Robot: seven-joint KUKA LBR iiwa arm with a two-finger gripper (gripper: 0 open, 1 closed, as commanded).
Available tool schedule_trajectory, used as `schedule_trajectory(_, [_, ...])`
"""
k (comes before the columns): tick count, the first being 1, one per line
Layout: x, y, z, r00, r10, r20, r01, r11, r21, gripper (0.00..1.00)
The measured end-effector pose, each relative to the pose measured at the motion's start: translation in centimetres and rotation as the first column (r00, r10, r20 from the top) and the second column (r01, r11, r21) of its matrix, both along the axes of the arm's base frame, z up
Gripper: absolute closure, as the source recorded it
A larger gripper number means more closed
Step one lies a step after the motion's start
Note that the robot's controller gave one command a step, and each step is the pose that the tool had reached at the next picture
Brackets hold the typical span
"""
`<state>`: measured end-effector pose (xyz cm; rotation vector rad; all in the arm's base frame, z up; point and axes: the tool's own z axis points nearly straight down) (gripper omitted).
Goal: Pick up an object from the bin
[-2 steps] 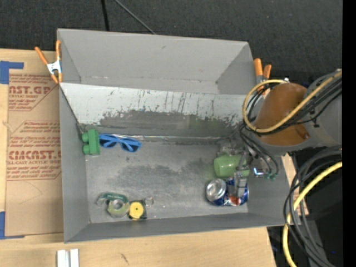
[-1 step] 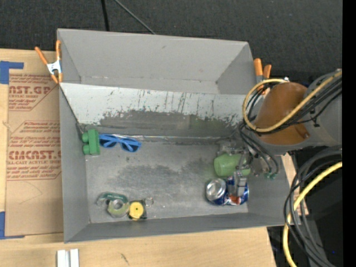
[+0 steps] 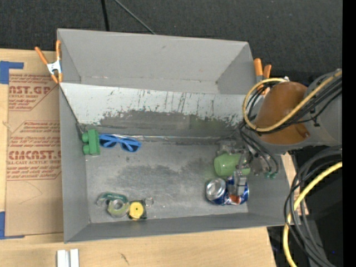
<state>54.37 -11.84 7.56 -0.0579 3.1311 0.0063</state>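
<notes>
The pale green rounded object [image 3: 224, 164] is smooth and slightly glossy, like a small ball or a piece of toy fruit. It lies on the bin's floor at the right, somewhat towards the near side. The gripper [image 3: 245, 163] is low in the bin, right against this object's right side. Whether it is released or clenched on the object cannot be told, since dark metal parts and wires crowd that spot.

The arm [image 3: 328, 115] comes in over the right wall and slants down to the left. Its wrist wears a rounded orange cover [image 3: 281, 113], with yellow and black cables [image 3: 257, 96] looped round it.

Just near of the green object lies one crushed can [image 3: 225, 192], shiny silver at its end with blue and red print on its dented side.

Well apart, at the far left of the floor, one pair of blue plastic sunglasses [image 3: 120, 143] touches one chunky green block [image 3: 90, 142]. In the near left corner are one greyish-green ring [image 3: 114, 204] and, just beside it, one yellow disc [image 3: 136, 210].

There are more than six loose things, one of each kind. The grey metal bin [image 3: 167, 60] has a scuffed, scratched floor and far wall.
</notes>
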Motion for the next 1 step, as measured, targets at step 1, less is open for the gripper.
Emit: schedule_trajectory(1, [0.02,-0.03,0.15,1.0,0.001,-0.003,-0.001,1.0,-0.001,1.0])
